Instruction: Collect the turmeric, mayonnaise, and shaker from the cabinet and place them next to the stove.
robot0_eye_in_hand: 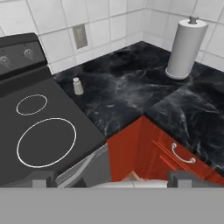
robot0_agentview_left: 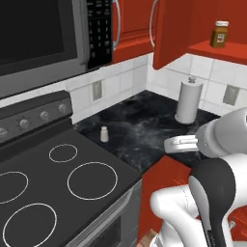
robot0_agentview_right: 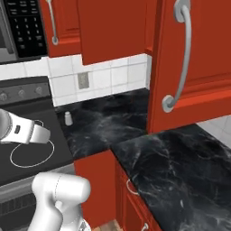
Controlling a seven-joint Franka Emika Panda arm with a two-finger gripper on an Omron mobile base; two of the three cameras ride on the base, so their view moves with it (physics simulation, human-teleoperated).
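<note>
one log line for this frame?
tool: open, empty | shaker: on counter by stove | turmeric: on cabinet shelf

Bare black worktop (robot0_eye_in_hand: 127,94) lies open between the shaker (robot0_eye_in_hand: 78,85) at 10 o'clock and the paper-towel roll (robot0_eye_in_hand: 184,47) at 2 o'clock; the open cabinet door (robot0_agentview_left: 170,31) overhangs it.

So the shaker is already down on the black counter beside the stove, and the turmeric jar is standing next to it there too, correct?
Not quite. The shaker does stand on the black counter beside the stove, but the turmeric is not next to it: the left base view shows it on the red shelf of the open cabinet.
</note>
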